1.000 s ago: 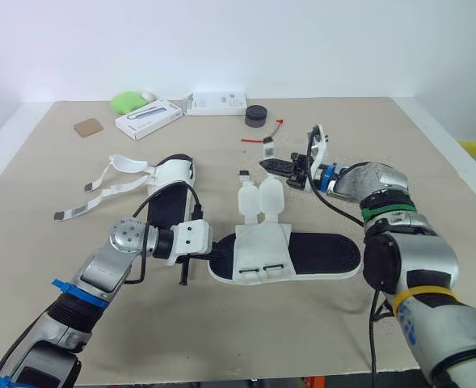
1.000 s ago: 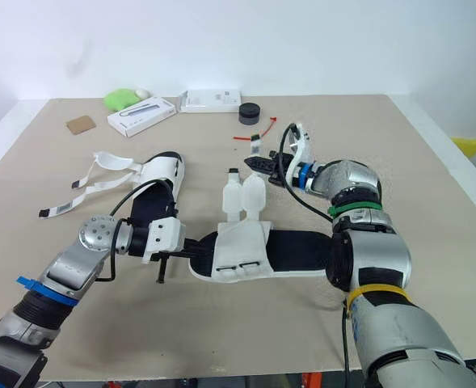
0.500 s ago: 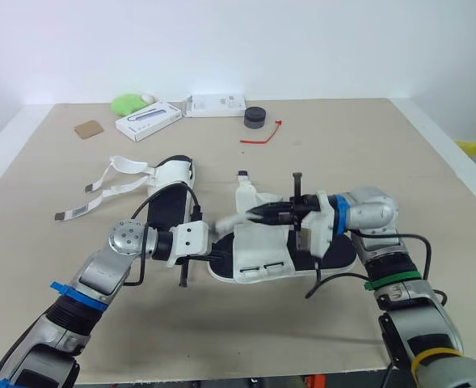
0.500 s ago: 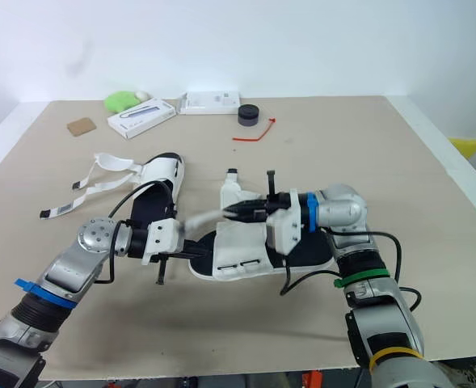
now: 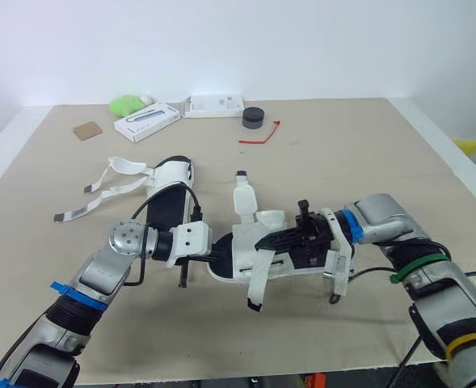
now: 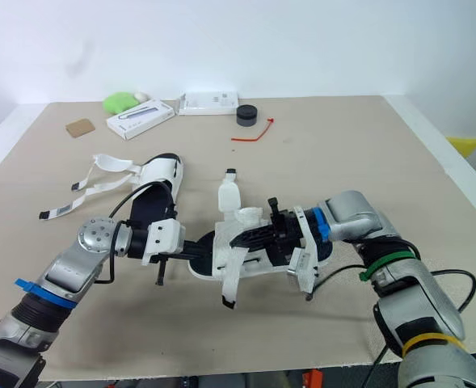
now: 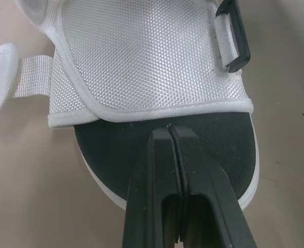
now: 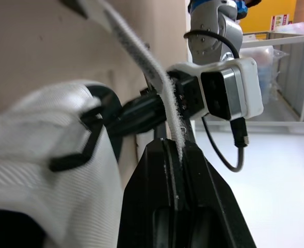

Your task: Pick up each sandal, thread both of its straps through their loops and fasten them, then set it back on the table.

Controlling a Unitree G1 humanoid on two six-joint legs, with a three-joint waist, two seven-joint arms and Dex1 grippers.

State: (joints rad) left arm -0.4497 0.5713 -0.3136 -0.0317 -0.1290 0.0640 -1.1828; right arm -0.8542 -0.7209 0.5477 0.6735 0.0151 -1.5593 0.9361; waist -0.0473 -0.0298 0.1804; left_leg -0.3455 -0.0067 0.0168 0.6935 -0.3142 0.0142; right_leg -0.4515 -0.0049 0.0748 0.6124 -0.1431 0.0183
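You will find the near sandal (image 5: 263, 249), a white woven upper on a black footbed, lying at the middle of the beige table (image 5: 343, 153) between the two arms. The left gripper (image 7: 171, 129) sits at its left end. The left wrist view shows what the head views cannot: the two black fingers are pressed flat together with nothing seen between them, their tips on the black footbed and touching the hem of the white upper. That view also shows a black plastic loop (image 7: 233, 39) sewn to the right edge of the upper. The right gripper (image 8: 172, 147) reaches in from the right over the upper. Its wrist view shows the jaws clamped on a white fuzzy-faced strap (image 8: 141, 57). In the head views that strap's free end hangs toward the near edge, below the sandal. The far sandal (image 5: 171, 187), of the same white and black make, lies to the left and farther back, its two straps (image 5: 100, 190) loose and spread on the table. At the far edge lie a green lump (image 5: 128, 103), two white boxes (image 5: 147, 120), a black round puck (image 5: 254, 117), a red tie (image 5: 262, 134) and a brown card square (image 5: 86, 129).
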